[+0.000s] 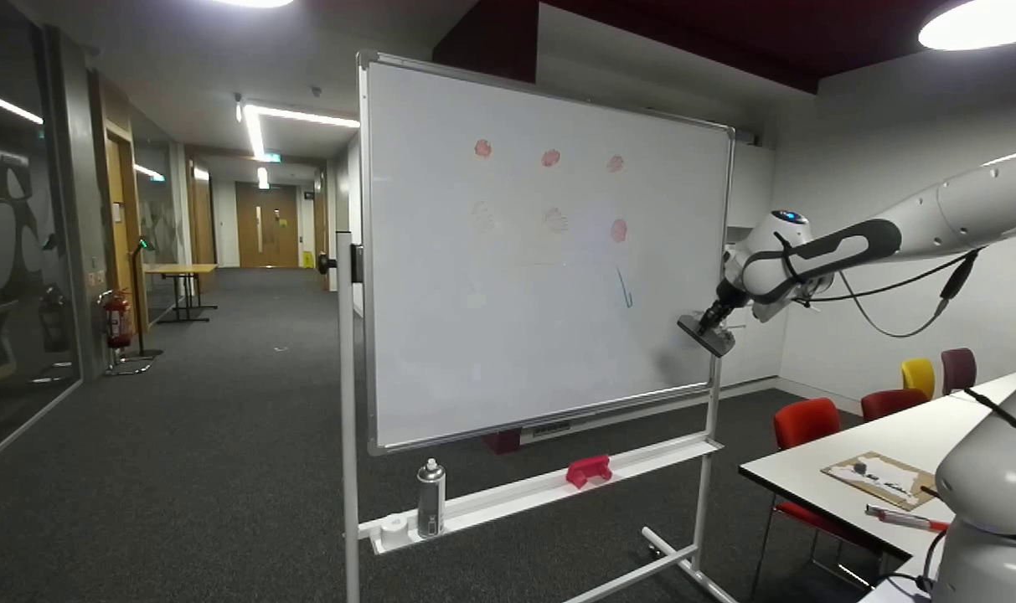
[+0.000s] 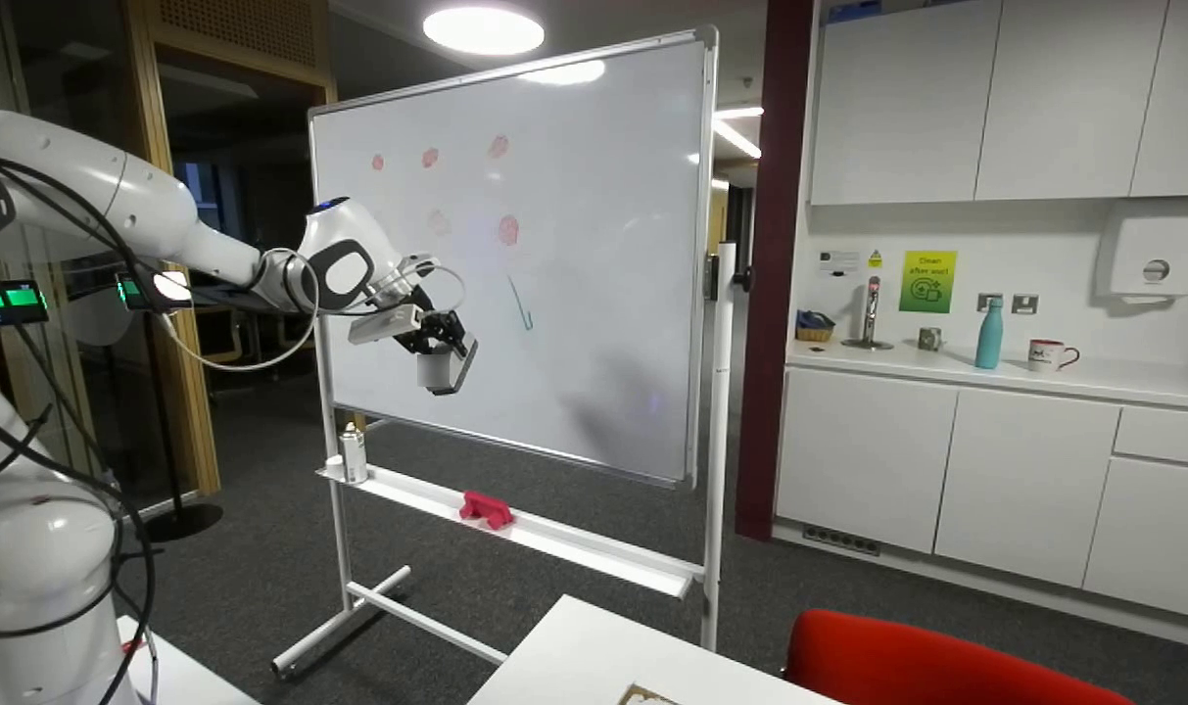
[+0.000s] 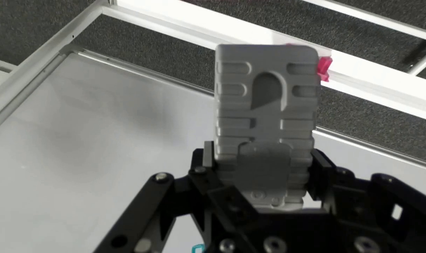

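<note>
Gripper: in the wrist view, clamped on the grey eraser, its jaws held part-way apart by the block's width.
Grey eraser: ribbed back toward the camera, its far end sticking out beyond the gripper.
Pink bracket: past the gripper, mostly hidden behind the grey eraser (one end peeks out).
Whiteboard: in an exterior view, left of the gripper and behind it; the grey eraser sits tilted before the right edge, apparently apart from the surface.
Red patches: in two rows, up and left of the gripper (two of them very faint).
Spray can: upright on the white ledge, well below and left of the gripper, just beside a white roll.
Tabletop: below and right of the gripper, a brown sheet lying on it.
Teal stroke: in an exterior view, on the whiteboard, right of the gripper and a little above.
Teal bottle: well right of the gripper.
</note>
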You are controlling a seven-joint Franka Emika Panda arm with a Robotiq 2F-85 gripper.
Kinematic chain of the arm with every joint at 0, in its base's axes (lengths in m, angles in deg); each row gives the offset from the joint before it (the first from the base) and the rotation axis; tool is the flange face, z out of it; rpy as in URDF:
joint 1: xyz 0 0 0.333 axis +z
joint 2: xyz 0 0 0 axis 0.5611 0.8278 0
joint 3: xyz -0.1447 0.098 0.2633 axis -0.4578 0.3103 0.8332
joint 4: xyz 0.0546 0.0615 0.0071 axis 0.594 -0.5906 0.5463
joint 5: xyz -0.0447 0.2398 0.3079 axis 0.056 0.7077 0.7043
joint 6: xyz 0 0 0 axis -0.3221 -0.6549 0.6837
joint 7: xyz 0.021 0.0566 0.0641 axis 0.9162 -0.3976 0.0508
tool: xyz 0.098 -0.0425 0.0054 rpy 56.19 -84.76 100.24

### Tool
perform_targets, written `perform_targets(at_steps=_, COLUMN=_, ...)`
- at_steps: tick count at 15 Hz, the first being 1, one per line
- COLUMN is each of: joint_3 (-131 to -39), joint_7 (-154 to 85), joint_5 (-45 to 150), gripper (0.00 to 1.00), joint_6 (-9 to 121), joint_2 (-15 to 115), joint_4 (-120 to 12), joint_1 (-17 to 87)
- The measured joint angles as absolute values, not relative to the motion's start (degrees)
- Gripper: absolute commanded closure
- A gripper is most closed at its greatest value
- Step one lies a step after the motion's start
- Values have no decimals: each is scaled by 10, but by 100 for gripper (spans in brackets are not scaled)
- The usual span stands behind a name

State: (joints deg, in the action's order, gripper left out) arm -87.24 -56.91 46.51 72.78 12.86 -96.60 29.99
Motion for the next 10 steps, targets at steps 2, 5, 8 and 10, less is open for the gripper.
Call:
perform_targets(at_steps=2, joint_3=-872, joint_7=-570, joint_5=465, gripper=65, joint_6=738, joint_2=145, joint_4=-945, joint_1=300)
perform_targets(at_steps=5, joint_3=-873, joint_7=-569, joint_5=466, gripper=40, joint_6=740, joint_2=159, joint_4=-906, joint_1=300)
perform_targets(at_steps=8, joint_3=-873, joint_7=-569, joint_5=466, gripper=40, joint_6=740, joint_2=163, joint_4=-895, joint_1=300)
perform_targets(at_steps=10, joint_3=-873, joint_7=-569, joint_5=466, gripper=65, joint_6=740, joint_2=164, joint_4=-895, joint_1=300)
